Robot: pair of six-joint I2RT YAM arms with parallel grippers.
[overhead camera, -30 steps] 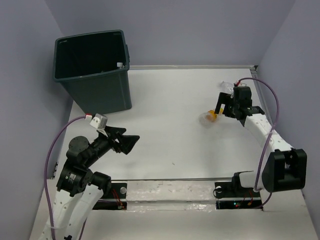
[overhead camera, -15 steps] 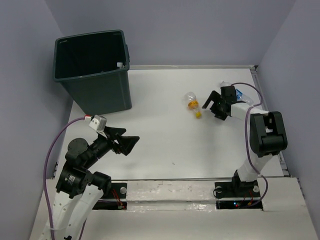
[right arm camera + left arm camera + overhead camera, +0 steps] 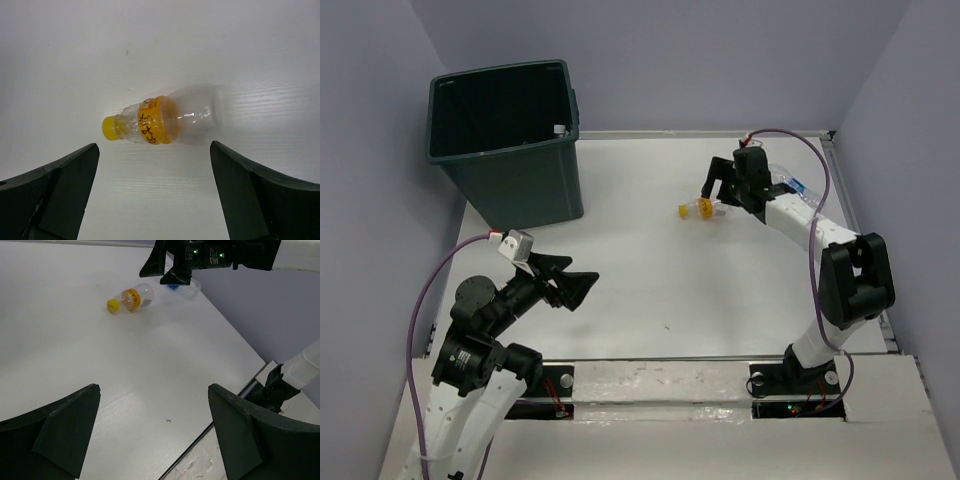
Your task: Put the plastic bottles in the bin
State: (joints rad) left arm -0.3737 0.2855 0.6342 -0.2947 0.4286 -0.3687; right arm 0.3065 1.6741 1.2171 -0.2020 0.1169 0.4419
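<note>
Yellow-capped bottle point(image 3: 700, 208), right gripper point(image 3: 720, 192) — farther left

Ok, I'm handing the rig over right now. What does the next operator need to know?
Left end effector: open, empty, raised near its own base.
Right end effector: open, over the yellow-capped bottle, which lies on its side below the fingers, not gripped.
Blue-labelled bottle: lying on the table by the right arm, near the far right edge.
Bin: upright at far left; no bottle visible inside, though its depth is dark.
Done: nothing binned that I can see. Left: grasp and bin both bottles.
</note>
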